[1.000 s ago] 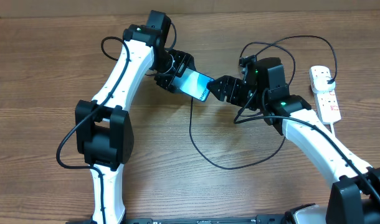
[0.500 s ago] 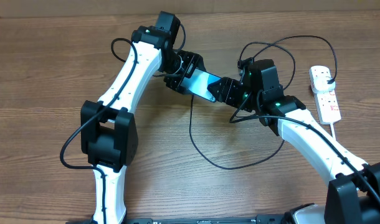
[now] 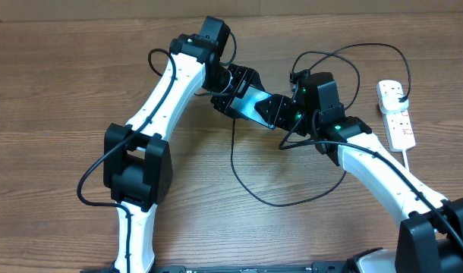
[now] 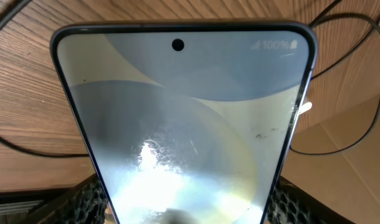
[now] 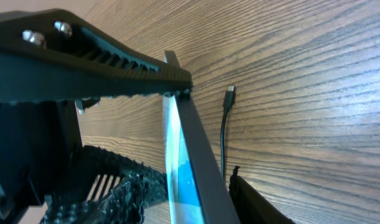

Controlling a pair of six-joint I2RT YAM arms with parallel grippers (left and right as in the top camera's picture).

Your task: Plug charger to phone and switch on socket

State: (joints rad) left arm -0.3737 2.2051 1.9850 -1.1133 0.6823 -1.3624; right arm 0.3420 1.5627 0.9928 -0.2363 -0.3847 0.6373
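My left gripper point(image 3: 233, 89) is shut on the phone point(image 3: 250, 102) and holds it above the table; its lit screen fills the left wrist view point(image 4: 184, 118), with a finger at each side edge. My right gripper point(image 3: 277, 108) is open, and its fingers straddle the phone's free end; the right wrist view shows the phone edge-on point(image 5: 180, 137) between them. The charger cable point(image 3: 247, 178) lies looped on the table below. Its connector tip point(image 5: 230, 94) lies loose on the wood, apart from the phone. The white socket strip point(image 3: 396, 114) lies at the far right, beyond both grippers.
The black cable point(image 3: 353, 49) arcs over the right arm toward the strip's top end. The strip's thick white cord point(image 3: 414, 163) runs down the right side. A cable loop also shows in the left wrist view point(image 4: 339, 134). The table is bare wood point(image 3: 57, 98).
My left arm has moved right with the phone, bringing its free end between the right gripper's fingers. The right gripper has begun to close. The cable and the strip have not moved.
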